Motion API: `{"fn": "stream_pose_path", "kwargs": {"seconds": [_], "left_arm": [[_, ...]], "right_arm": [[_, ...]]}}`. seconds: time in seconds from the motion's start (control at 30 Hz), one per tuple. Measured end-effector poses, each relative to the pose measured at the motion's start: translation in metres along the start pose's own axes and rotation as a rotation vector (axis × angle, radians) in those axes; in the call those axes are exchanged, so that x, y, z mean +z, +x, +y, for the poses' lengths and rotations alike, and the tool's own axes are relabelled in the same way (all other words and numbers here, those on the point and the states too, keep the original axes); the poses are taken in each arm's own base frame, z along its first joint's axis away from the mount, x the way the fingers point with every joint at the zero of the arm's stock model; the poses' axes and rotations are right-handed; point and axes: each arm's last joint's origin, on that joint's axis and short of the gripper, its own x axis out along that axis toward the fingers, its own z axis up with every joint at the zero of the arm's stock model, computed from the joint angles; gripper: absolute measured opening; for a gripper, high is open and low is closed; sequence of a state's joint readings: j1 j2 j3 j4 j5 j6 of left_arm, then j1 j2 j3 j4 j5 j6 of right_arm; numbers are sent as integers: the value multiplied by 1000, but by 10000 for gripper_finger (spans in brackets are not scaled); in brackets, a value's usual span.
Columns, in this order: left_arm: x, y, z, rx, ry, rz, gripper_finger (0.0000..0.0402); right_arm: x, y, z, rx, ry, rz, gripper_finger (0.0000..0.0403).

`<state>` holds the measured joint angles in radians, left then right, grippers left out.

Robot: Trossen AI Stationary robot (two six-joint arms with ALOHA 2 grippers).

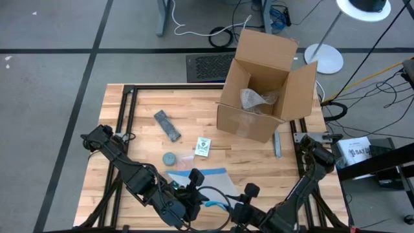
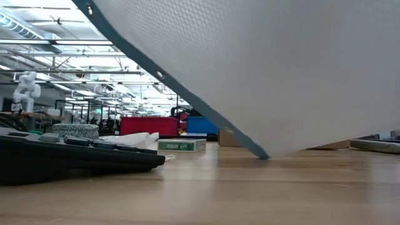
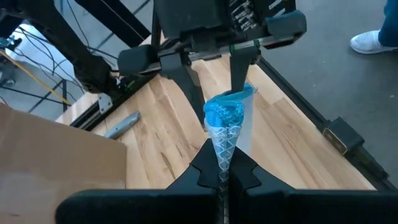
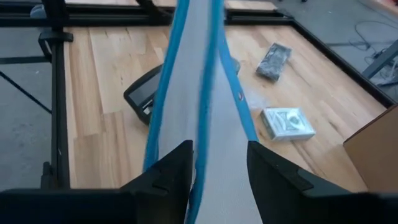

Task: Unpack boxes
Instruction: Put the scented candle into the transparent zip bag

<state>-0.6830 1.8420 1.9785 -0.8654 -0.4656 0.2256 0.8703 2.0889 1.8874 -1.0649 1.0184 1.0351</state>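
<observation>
A white mesh pouch (image 3: 225, 115) with blue edges hangs between my two grippers over the table's near edge. In the low view its lower corner (image 2: 265, 155) reaches the tabletop. My left gripper (image 3: 224, 177) is shut on one end of it. My right gripper (image 4: 217, 163) faces it, and also shows in the left wrist view (image 3: 217, 99), part open around the pouch a little farther along. The open brown box (image 1: 265, 84) stands on its base at the far right, with crumpled clear plastic (image 1: 255, 100) inside. My left gripper pinches a narrowed, gathered end of the pouch (image 3: 224, 152) between its two shut fingers, coming from the table's left and slanting down. The mesh fans out of the fingertips toward the other gripper. My right gripper has the pouch's bunched blue-edged part (image 3: 227, 109) between its two fingers (image 4: 177, 171), coming from the table's right and slanting down. The pouch fills the gap and runs on past the fingers, lifted, with only its lower corner on the table.
On the wood lie a dark grey packet (image 1: 167, 125), a small green-and-white carton (image 1: 203, 147), a round grey roll (image 1: 169, 158) and a grey tool (image 1: 277, 144) beside the box. A black flat device (image 4: 143, 93) lies under the pouch. A black frame rims the table.
</observation>
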Motion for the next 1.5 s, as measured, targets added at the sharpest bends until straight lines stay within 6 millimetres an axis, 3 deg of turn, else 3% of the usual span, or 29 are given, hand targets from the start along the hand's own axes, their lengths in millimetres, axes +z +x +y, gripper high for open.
{"fn": "stream_pose_path", "kwargs": {"seconds": [0.2, 0.37, 0.57, 1.03, 1.3, 1.5], "left_arm": [[-1, 0, 0, -2, 1, 5, 0], [0, 0, -1, -23, -7, 1, 0], [-2, 0, -2, -83, -119, 7, 5], [-41, -14, -9, 155, -231, 396, 179], [-56, -24, -44, 203, -267, 478, 191], [-99, -13, -88, 324, -331, 526, 191]], "right_arm": [[-2, 3, 1, 13, -21, 33, 118], [1, 9, -1, 4, -64, 44, 14], [6, 20, -6, -17, -91, 63, 1], [9, 45, -43, -197, -142, 248, 0], [8, 54, -57, -230, -109, 433, 0], [8, 57, -64, -262, -80, 490, 0]]}}
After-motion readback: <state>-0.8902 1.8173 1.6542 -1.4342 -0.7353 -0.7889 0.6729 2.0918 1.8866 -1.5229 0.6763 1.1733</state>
